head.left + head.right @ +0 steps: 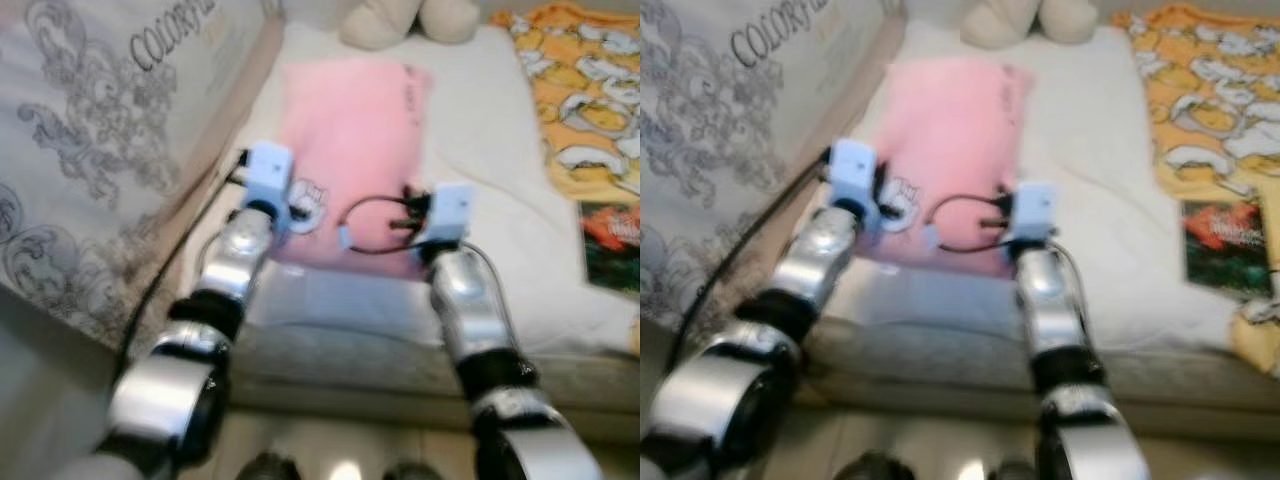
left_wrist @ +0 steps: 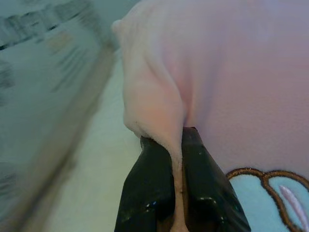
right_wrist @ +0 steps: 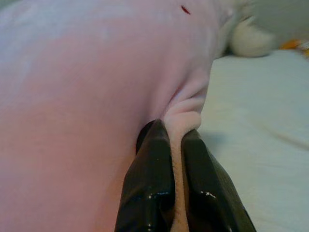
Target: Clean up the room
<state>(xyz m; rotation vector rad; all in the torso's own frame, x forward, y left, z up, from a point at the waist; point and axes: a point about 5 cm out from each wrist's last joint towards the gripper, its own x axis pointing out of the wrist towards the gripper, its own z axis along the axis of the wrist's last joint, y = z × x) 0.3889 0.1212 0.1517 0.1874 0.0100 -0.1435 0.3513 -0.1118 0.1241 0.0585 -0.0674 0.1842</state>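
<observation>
White bed (image 1: 480,200) ahead, running away from the camera, patterned grey bedding (image 1: 90,150) piled along its left side. Pink pillow held across the middle of the bed, a small printed emblem (image 1: 305,205) near its lower left edge. Orange patterned cloth (image 1: 585,90) off to the right, a cream plush toy (image 1: 410,20) at the far end. Both silver arms stretched forward over the near edge of the bed. Left gripper (image 2: 177,159) at the pink pillow's near left corner, fingers pressed together on a pinched fold. Right gripper (image 3: 176,145) at the near right corner, likewise clamped on a bunched ridge of the pink pillow.
</observation>
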